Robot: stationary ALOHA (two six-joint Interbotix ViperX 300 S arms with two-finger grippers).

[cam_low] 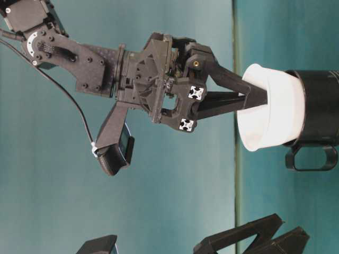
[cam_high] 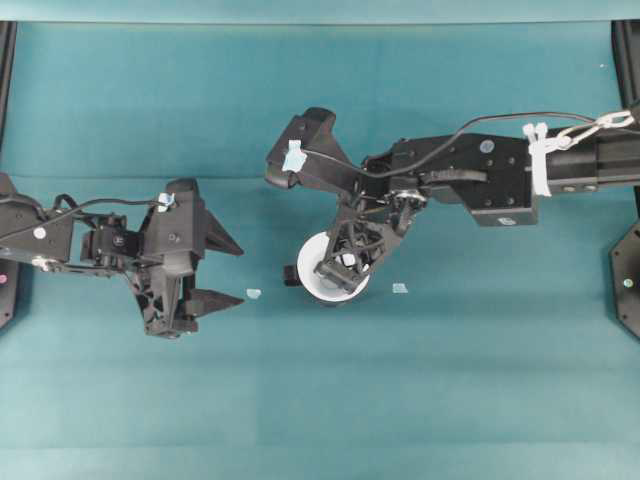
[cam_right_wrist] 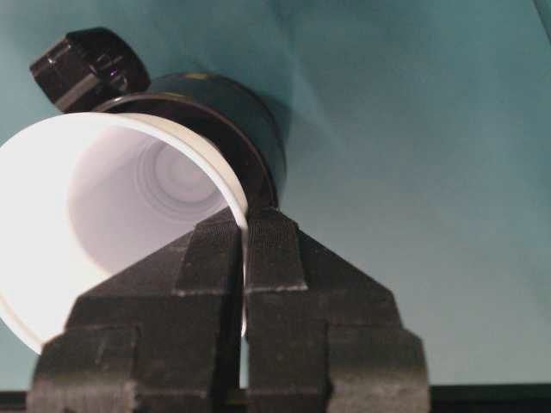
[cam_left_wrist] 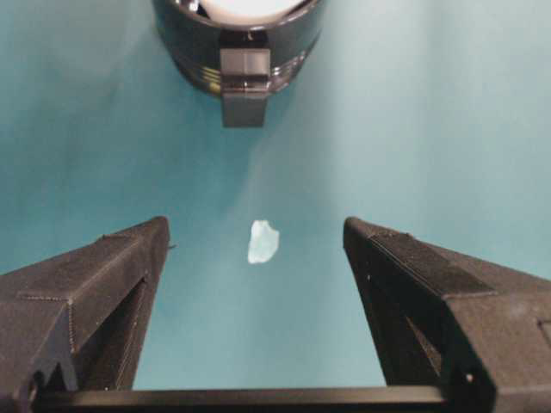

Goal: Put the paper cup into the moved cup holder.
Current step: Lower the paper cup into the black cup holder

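Right gripper (cam_right_wrist: 244,245) clamped tight on the rim of the paper cup (cam_right_wrist: 112,215), one finger inside the wall and one outside (clearest from the right wrist view). Cup sitting partway down in the black cup holder (cam_low: 320,108), upper half still sticking out in the table-level view. Hard to say whether fully seated, since the holder's inside is hidden by the cup. From overhead, mostly buried under the right arm: just a white crescent of cup showing, plus a sliver of the holder's tab.

Left gripper (cam_left_wrist: 258,249) parked well apart above the teal counter (cam_high: 450,380), jaws spread wide, nothing between them but bare counter and a small pale scrap (cam_left_wrist: 263,242) lying flat. Holder cut off by the top edge of the left wrist view, only its near wall and tab visible.
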